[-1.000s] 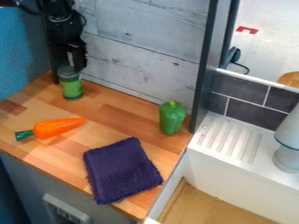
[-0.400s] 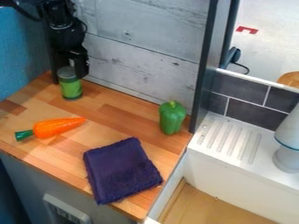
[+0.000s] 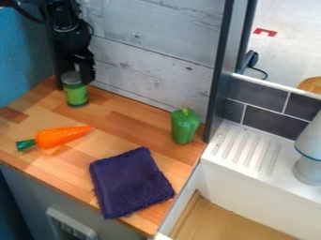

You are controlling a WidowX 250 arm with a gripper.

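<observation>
1. The black gripper (image 3: 84,75) has been lowered slightly since the earlier frame; whether it is open or closed cannot be told
2. The green can (image 3: 76,93) is seen upright on the bench (image 3: 122,124), just beside the gripper; the carrot (image 3: 63,137), cloth (image 3: 130,183) and pepper (image 3: 185,125) are set apart
3. The can could be tipped by sideways contact, should the gripper be misaligned

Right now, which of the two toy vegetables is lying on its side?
The orange carrot: it lies lengthwise, whereas the green pepper stands upright with its stem on top.
</observation>
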